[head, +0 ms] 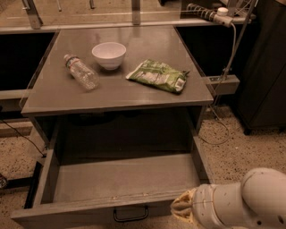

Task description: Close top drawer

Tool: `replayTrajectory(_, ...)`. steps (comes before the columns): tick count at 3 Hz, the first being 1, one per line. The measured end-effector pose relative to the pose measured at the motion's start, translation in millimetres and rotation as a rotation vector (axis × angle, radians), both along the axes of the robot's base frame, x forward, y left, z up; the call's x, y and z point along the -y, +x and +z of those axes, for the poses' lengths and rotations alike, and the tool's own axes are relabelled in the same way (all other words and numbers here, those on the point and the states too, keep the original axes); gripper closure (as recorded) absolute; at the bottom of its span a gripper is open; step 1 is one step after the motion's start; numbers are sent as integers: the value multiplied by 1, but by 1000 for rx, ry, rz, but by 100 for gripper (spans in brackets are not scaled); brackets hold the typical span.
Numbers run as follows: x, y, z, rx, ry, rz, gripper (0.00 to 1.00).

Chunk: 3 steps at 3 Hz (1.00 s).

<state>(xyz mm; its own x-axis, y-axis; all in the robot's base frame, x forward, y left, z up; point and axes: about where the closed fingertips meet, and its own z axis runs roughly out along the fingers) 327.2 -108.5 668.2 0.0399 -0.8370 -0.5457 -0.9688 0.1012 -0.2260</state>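
The top drawer (120, 179) is a wide grey drawer pulled far out of the cabinet, empty inside. Its front panel (80, 214) runs along the bottom edge of the camera view, with a small black loop handle (130, 214) at its centre. My gripper (181, 207) is at the bottom right, on a thick white arm (241, 203). Its tip sits against the right part of the drawer's front panel, just right of the handle.
On the grey cabinet top (120, 94) lie a clear plastic bottle (81, 71), a white bowl (108, 54) and a green snack bag (157, 76). A power strip (205, 13) and cable hang at the back right. A dark cabinet (263, 67) stands at right on speckled floor.
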Motion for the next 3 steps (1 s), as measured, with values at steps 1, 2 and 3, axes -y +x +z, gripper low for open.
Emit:
replayTrajectory(1,1,3,-2,8,-18,0,86)
replayTrajectory(2,1,3,-2,8,-18,0,61)
replayTrajectory(3,1,3,-2,8,-18,0,39)
